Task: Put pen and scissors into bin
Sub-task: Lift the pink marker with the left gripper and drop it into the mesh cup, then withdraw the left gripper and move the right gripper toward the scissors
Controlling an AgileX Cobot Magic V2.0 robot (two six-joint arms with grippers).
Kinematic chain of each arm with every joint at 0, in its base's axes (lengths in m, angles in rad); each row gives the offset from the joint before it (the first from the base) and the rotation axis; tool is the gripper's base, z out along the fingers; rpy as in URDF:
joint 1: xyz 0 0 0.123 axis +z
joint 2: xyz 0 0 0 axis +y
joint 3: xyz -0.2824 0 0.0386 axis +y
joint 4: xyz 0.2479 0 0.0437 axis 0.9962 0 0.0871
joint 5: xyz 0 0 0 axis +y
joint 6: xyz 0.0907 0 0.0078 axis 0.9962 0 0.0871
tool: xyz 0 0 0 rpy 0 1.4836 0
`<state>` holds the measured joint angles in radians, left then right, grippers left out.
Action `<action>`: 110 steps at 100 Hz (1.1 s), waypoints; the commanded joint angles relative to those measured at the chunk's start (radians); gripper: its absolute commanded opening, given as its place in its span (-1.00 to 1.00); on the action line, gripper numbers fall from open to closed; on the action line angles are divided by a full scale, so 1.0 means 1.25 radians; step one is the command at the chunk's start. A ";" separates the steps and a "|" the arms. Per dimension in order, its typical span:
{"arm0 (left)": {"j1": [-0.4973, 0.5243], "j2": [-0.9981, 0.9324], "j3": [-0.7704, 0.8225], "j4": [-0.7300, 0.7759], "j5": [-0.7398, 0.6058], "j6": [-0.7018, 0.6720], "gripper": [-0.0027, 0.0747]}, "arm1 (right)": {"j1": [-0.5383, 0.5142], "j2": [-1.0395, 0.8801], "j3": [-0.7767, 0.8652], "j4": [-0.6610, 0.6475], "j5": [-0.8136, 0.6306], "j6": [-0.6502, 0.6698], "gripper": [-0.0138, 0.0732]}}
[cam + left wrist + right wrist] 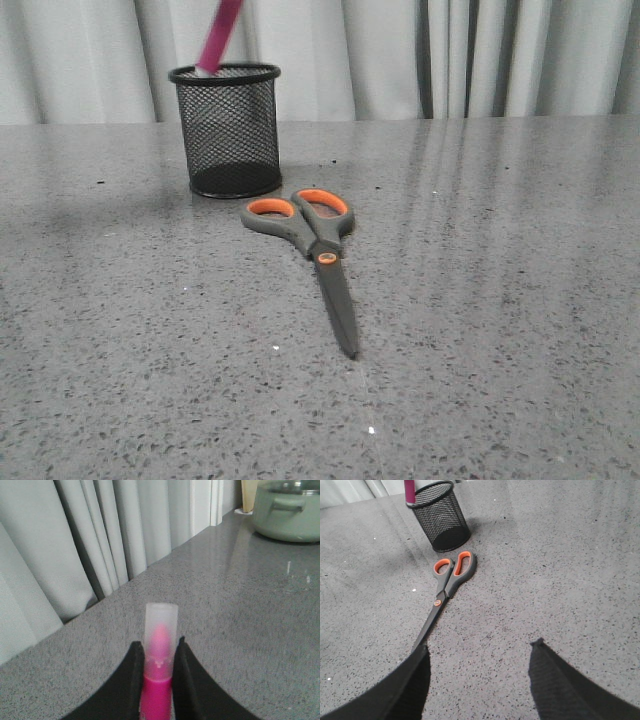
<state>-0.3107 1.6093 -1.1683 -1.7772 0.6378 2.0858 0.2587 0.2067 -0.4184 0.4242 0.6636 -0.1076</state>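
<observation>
My left tool [158,680] pinches the pen [160,655], cap end down just over the far-left rim of the bin [229,130]. My right tool [477,680] hangs spread above the tabletop [500,300]; the scissors [445,592] lie ahead of it, blades pointing near, handles beside the bin.

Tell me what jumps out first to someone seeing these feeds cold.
The pink pen stands out, tilted just above the rim of the black mesh bin at the table's far left, gripped in the left pincer cap first. Next, the orange-lined scissors lie flat just in front of the bin, blades pointing toward the robot. The right pincer hangs open near the blade tips, holding nothing.
</observation>
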 commanded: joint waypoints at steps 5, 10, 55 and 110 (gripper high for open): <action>-0.005 0.017 -0.029 -0.058 0.033 0.032 -0.98 | 0.001 0.015 -0.028 0.006 -0.051 -0.010 0.22; -0.004 0.033 -0.029 -0.058 0.031 0.032 -0.98 | 0.001 0.015 -0.028 0.006 -0.051 -0.010 0.22; 0.006 0.024 -0.060 -0.058 0.067 0.014 0.35 | 0.001 0.016 -0.035 0.006 -0.103 -0.019 0.22; -0.019 -0.452 -0.068 0.089 0.277 -0.160 -0.76 | 0.002 0.411 -0.373 0.650 0.123 -0.577 0.06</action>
<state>-0.3169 1.1479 -1.2248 -1.7021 0.9554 1.9222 0.2594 0.6249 -0.8321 0.9459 0.7946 -0.6841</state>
